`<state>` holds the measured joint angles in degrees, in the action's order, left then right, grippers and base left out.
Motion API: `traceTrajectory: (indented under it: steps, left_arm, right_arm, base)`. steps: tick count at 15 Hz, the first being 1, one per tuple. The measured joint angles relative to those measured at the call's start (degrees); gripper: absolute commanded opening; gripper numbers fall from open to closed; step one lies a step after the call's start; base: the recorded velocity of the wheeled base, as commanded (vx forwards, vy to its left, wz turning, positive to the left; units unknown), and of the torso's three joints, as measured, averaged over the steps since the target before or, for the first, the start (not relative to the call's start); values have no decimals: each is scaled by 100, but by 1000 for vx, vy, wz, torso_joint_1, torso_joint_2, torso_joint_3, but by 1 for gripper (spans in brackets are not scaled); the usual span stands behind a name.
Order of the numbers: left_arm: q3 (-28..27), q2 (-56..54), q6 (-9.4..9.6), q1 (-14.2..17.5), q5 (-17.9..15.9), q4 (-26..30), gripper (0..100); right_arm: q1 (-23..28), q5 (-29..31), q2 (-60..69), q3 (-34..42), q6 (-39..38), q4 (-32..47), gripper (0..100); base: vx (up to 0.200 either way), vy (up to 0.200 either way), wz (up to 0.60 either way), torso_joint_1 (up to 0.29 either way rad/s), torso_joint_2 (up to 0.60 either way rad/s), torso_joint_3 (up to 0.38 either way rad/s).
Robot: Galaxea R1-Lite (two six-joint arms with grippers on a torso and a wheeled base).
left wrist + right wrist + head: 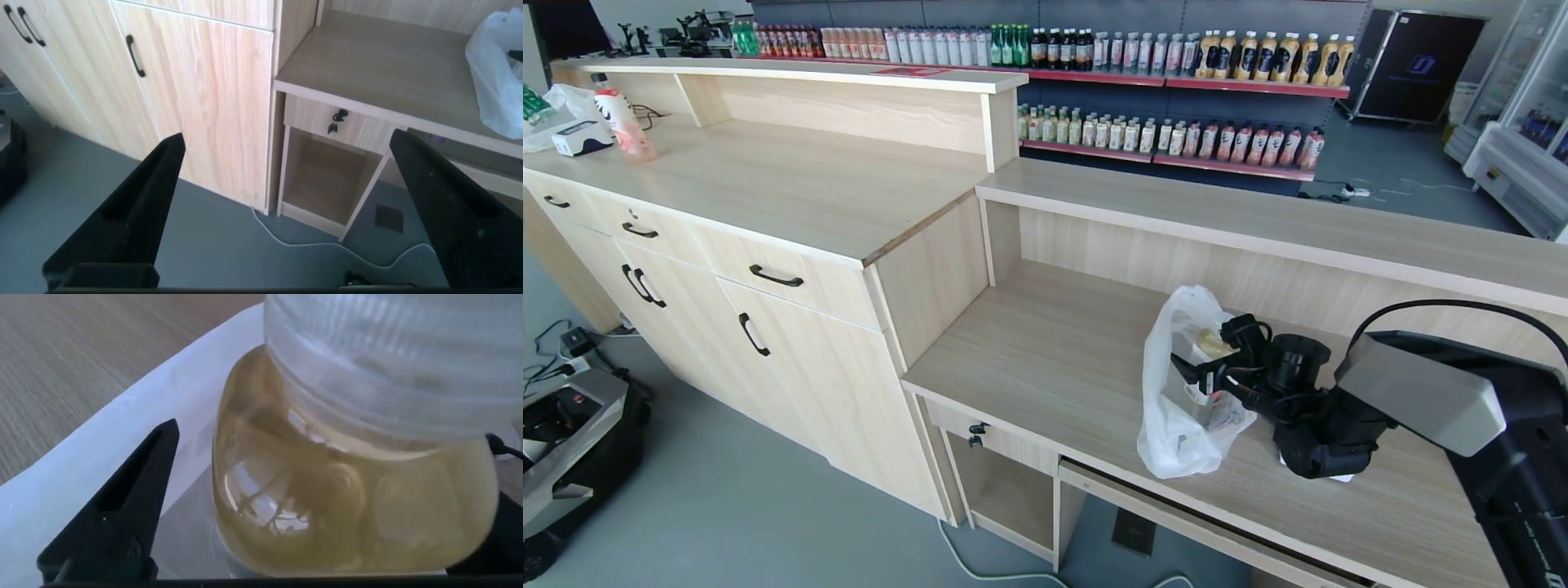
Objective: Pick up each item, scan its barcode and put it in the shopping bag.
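Note:
A white plastic shopping bag [1168, 425] stands open on the lower desk [1045, 351]. My right gripper [1196, 371] reaches into its mouth. In the right wrist view a clear bottle of yellowish liquid [351, 490] with a ribbed white cap sits between the open fingers [114, 514] of the right gripper [335, 433], and a strip of bag [163, 392] shows between one finger and the bottle. The bottle [1215, 341] shows as a yellowish patch inside the bag. My left gripper [286, 139] hangs open and empty above the grey floor in front of the desk, with the bag [498, 73] farther off.
On the higher counter [792, 188] at the far left stand a pink and white bottle [621, 122], a small white device [580, 139] and another white bag [568, 102]. A raised ledge [1258, 220] runs behind the desk. Shelves of bottles [1160, 57] line the back wall.

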<state>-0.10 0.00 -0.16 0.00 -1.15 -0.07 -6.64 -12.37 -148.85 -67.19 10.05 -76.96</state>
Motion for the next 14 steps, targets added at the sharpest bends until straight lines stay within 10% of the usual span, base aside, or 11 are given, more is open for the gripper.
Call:
traceTrajectory:
  steps: [8, 14]
  left_arm:
    - [0, 0, 0, 0, 0, -4, 100]
    - [0, 0, 0, 0, 0, 0, 100]
  right_arm:
    - [50, 56, 3021, 2455, 177, 451, 100]
    - [2014, 1006, 6329, 3440, 574, 4603, 100]
  base:
    - [0, 0, -150, -12, 17, 12]
    - [0, 0, -600, -172, 338, 158]
